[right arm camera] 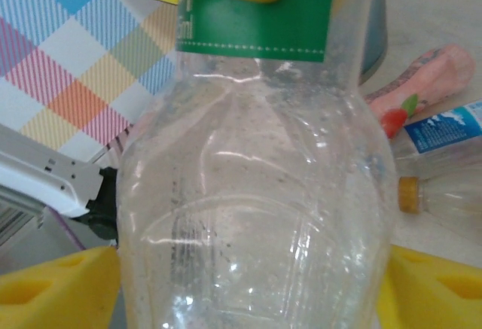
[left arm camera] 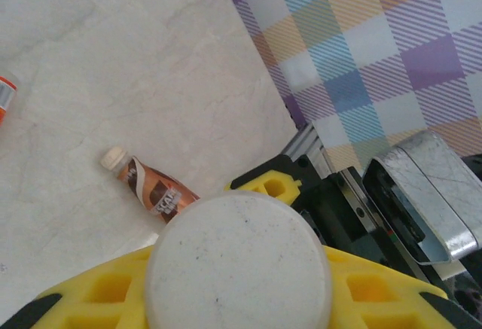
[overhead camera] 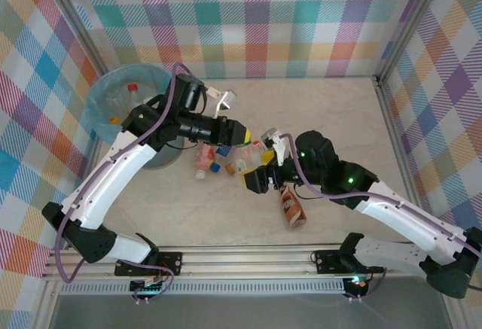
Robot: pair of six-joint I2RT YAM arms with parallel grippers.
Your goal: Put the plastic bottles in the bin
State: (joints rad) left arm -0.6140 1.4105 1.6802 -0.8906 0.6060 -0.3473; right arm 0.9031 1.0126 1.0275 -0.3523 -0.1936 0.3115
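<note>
While one brown bottle lies flat, one bin stands left.

Pale, marble-veined table, seen from above: a grey-blue bin lined in light blue stands at its 10 o'clock corner. Near the middle lies a huddle of plastic bottles, a pink bottle on its side among them. A brown bottle lies apart at the group's 4 o'clock, neck toward 12 o'clock.
</note>
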